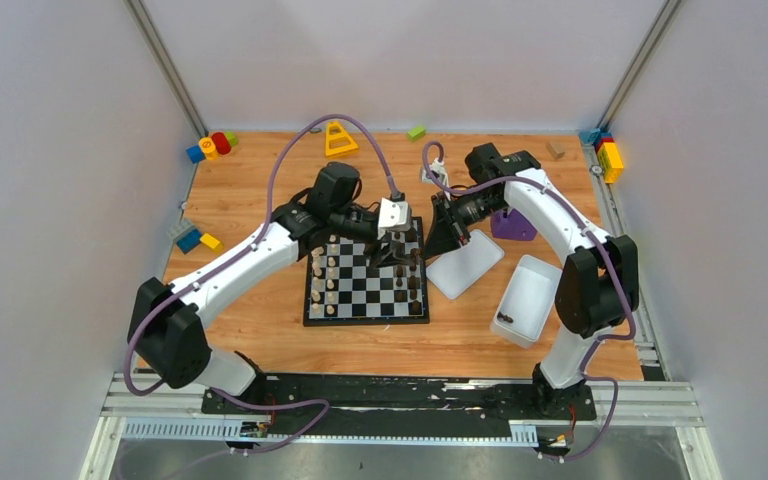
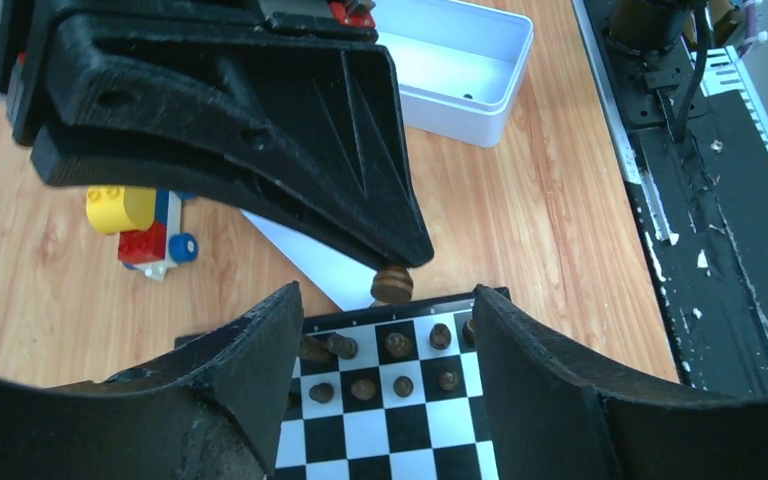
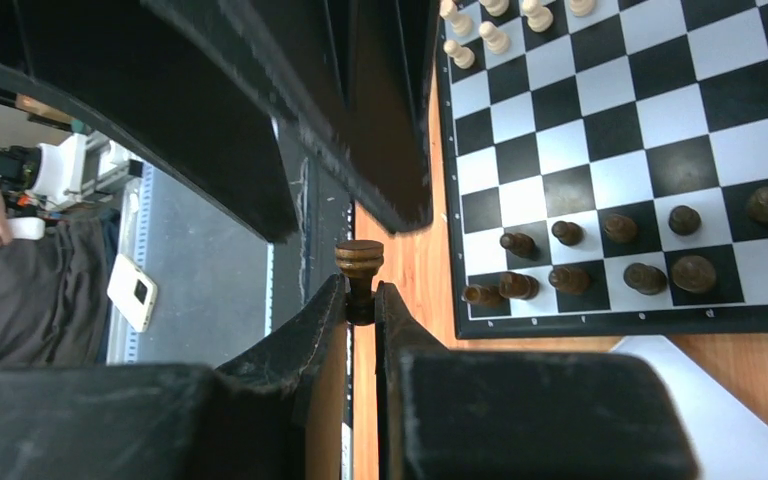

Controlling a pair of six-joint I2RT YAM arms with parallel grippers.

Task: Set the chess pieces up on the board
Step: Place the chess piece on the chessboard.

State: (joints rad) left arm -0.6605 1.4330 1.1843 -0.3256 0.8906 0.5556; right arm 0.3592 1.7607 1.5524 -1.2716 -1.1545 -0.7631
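The board (image 1: 365,300) lies mid-table, with cream chess pieces (image 1: 325,280) along its left edge and dark chess pieces (image 1: 415,278) along its right. My right gripper (image 3: 360,300) is shut on the stem of a dark piece (image 3: 359,262) and holds it in the air above the board's right edge. In the left wrist view that piece (image 2: 392,284) hangs under the right fingers (image 2: 260,130). My left gripper (image 2: 385,310) is open right in front of it, above the dark rows (image 2: 390,365), with its jaws wide and touching nothing.
A flat white lid (image 1: 465,262) and a white tray (image 1: 525,298) lie right of the board. Toy blocks sit at the far left (image 1: 210,145), far right (image 1: 608,155) and left of the board (image 1: 192,238). A purple object (image 1: 513,225) lies behind the lid.
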